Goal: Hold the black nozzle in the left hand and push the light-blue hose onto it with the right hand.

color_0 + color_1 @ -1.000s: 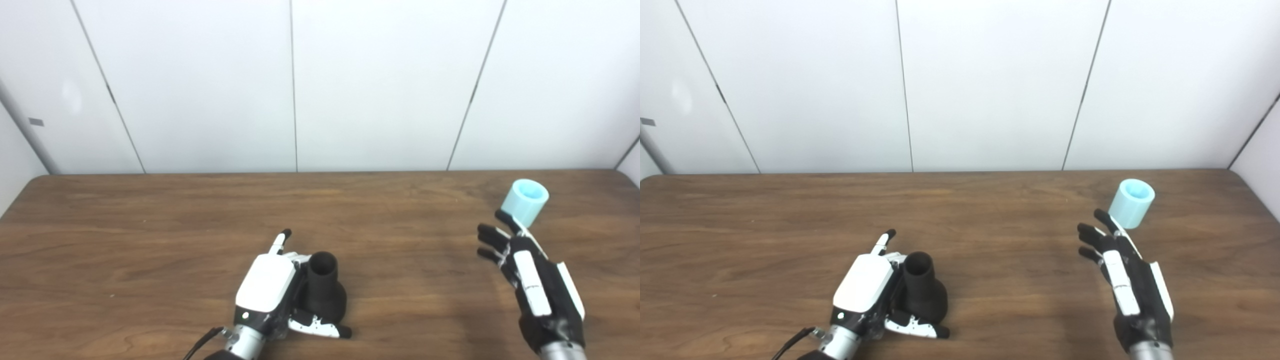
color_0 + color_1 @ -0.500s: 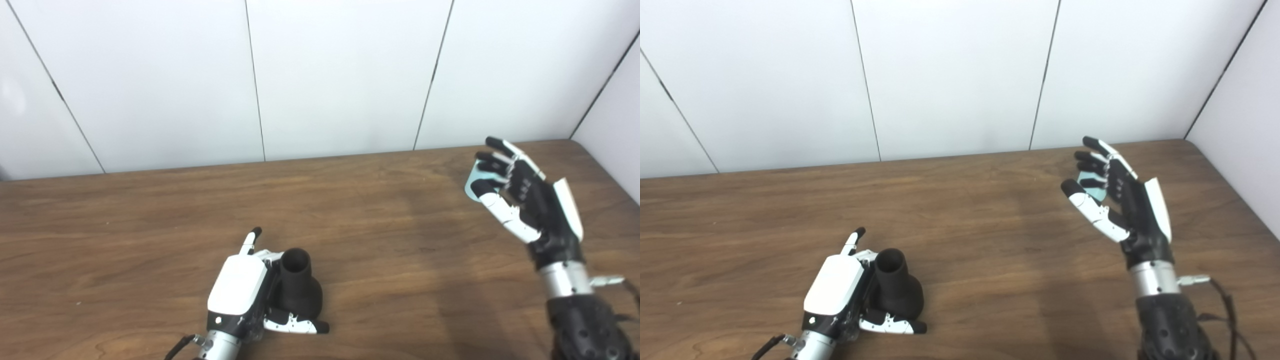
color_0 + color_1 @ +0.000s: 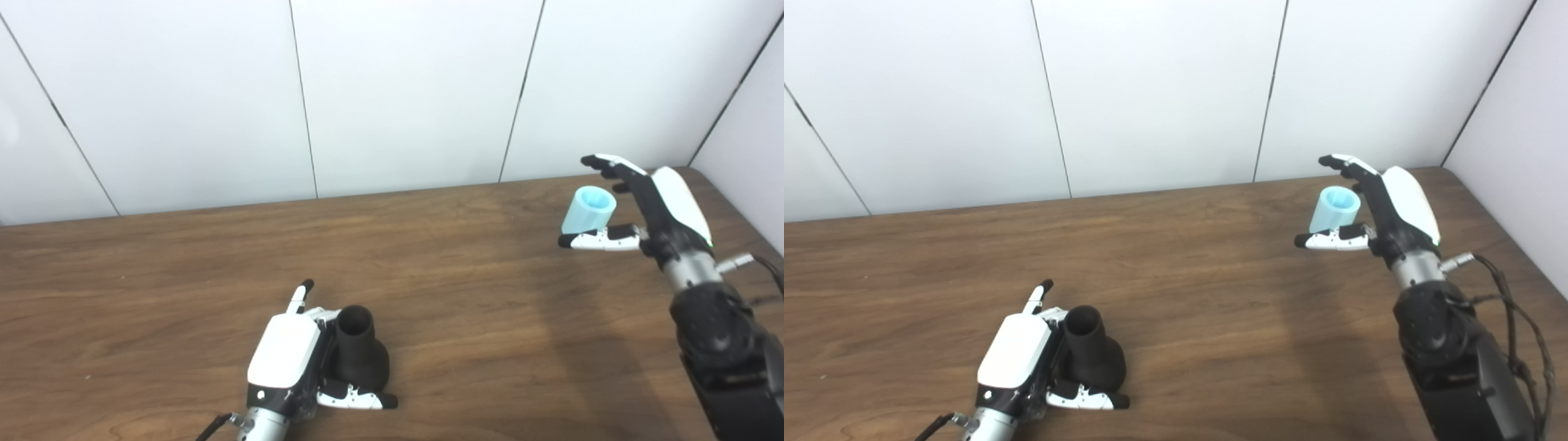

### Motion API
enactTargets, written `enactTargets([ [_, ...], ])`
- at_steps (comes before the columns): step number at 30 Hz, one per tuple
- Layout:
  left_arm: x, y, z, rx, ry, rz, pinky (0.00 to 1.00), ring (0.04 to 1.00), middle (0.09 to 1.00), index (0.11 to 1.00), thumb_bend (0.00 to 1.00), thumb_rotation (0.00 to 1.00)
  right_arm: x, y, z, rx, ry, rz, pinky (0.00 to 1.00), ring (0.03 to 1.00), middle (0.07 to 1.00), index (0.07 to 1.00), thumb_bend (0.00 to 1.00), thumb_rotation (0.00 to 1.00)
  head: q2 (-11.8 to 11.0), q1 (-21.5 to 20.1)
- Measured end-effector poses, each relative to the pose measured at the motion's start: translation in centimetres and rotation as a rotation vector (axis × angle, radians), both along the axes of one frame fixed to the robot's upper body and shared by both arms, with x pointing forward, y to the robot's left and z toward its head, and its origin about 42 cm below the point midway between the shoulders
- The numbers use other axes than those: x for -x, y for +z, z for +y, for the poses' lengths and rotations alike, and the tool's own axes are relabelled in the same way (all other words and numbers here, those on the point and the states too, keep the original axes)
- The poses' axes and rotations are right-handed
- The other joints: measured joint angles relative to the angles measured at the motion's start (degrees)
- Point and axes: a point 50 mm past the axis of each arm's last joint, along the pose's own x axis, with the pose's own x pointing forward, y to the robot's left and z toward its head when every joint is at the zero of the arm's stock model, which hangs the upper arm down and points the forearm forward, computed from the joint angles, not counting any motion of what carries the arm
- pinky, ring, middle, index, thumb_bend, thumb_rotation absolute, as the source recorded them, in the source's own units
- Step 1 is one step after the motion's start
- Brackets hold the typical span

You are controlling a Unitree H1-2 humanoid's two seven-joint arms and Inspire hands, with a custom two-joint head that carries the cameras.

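Note:
The black nozzle stands upright on the wooden table, near the front edge, mouth up. My left hand wraps it from the left: thumb across the front of its wide base, other fingers curled behind, one finger pointing straight out. The light-blue hose, a short open tube, stands upright at the far right of the table. My right hand is open right beside it, on its right. Its fingers arch over the hose's far side and the thumb reaches across the near side, with gaps showing on both.
White wall panels rise straight behind the table's far edge, and a side wall closes in at the right. The table's right edge runs close behind my right forearm. Bare wood lies between the two hands.
The camera has swung to the right. My right hand rose from the near side of the hose, turned, and now brackets it with fingers and thumb. The left hand and nozzle have stayed put.

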Motion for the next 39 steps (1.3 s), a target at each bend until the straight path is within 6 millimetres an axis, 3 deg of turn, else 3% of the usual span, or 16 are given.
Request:
enactTargets([
  [6, 0.1, 0.0, 0.2, 0.003, -0.001, -0.002, 1.00, 0.600, 0.450, 0.512, 0.52, 0.00, -3.6, -0.4, -0.8, 0.120, -0.027, 0.082, 0.78, 0.879, 0.839, 0.778, 0.90, 0.08, -0.8, -0.4],
  [15, 0.1, -0.1, 0.4, 0.006, 0.006, -0.001, 1.00, 0.594, 0.448, 0.511, 0.52, 0.00, -6.4, -1.7, -3.3, 0.187, -0.080, 0.210, 0.84, 0.921, 0.875, 0.807, 0.87, 0.08, -0.9, -0.4],
  [29, 0.1, -0.1, 0.5, 0.007, 0.007, 0.000, 1.00, 0.596, 0.443, 0.513, 0.52, 0.00, -10.9, -2.6, -4.9, 0.260, -0.135, 0.376, 0.84, 0.937, 0.883, 0.816, 0.87, 0.10, -1.5, -0.9],
  [39, 0.1, -0.1, 0.6, 0.007, 0.010, 0.000, 1.00, 0.601, 0.441, 0.514, 0.52, 0.00, -11.3, -2.7, -5.3, 0.238, -0.136, 0.379, 0.64, 0.754, 0.804, 0.789, 0.87, 0.09, -1.1, -0.9],
])
